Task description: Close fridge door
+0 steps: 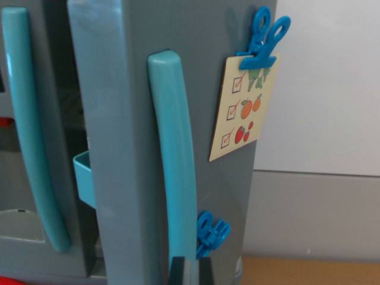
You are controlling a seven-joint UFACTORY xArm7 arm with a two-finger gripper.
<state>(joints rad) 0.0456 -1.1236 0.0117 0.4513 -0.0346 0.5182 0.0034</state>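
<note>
Up close, the wrist view is filled by a grey toy fridge whose door stands ajar, its edge turned toward the camera and running from twelve o'clock down to six. A teal handle runs upright along the door's front face, just left of centre. Behind the open edge, at about nine o'clock, a teal shelf bin on the inner side of the door peeks out. A second teal handle curves down the neighbouring door at the wrist view's left.

On the door front, toward one o'clock, a cream checklist card with pictures of vegetables, oranges and cherries hangs from a blue clip. Another blue clip sits low on the door, near five o'clock, just beside the handle's lower end.

Only the dark tips of the fingers show at six o'clock, overlapping the handle's foot; whether they are spread or pressed together cannot be told. A wooden table shows at four o'clock under a pale wall.
</note>
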